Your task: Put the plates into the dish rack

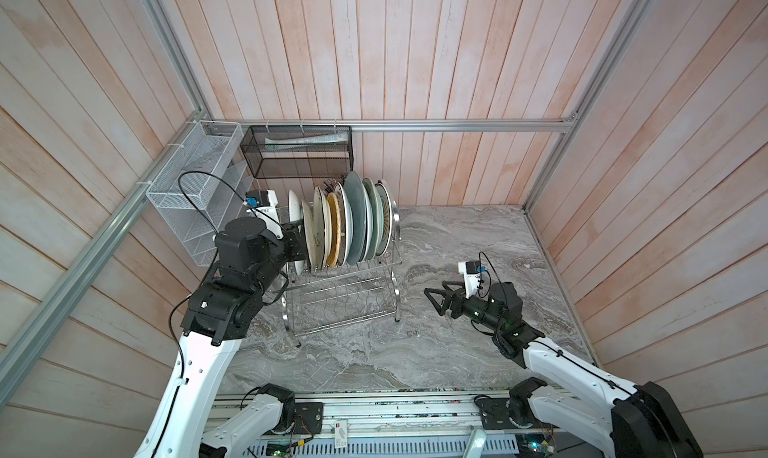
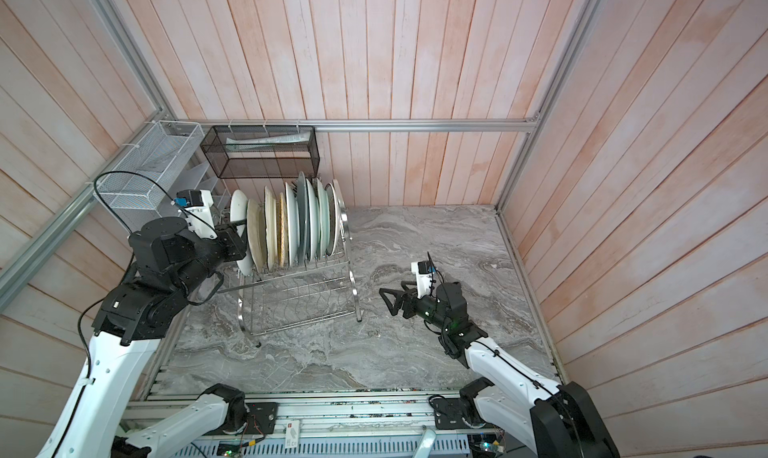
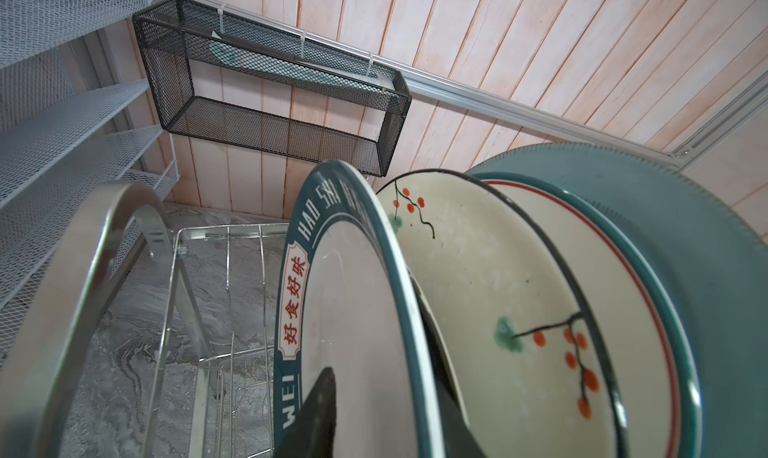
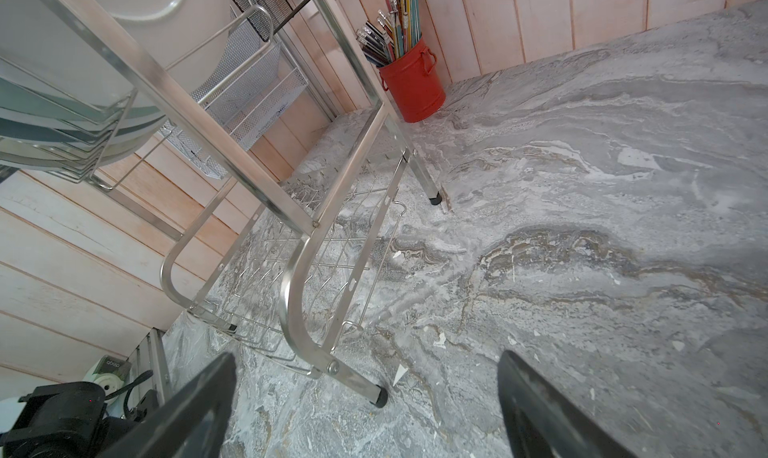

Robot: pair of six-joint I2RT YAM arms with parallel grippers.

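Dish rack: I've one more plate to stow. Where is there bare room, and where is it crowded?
Free: lower tier of the dish rack; upper slots between the left end frame and the green-rimmed plate; tabletop between rack and right end effector. Crowded: other plates, packed to its right.

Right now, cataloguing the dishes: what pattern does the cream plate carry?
Cream plate: orange berries on black twigs, left wrist view.

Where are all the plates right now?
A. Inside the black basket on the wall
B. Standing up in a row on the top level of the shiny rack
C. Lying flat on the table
B: in both top views the plates stand on edge, side by side, in the upper level of the dish rack.
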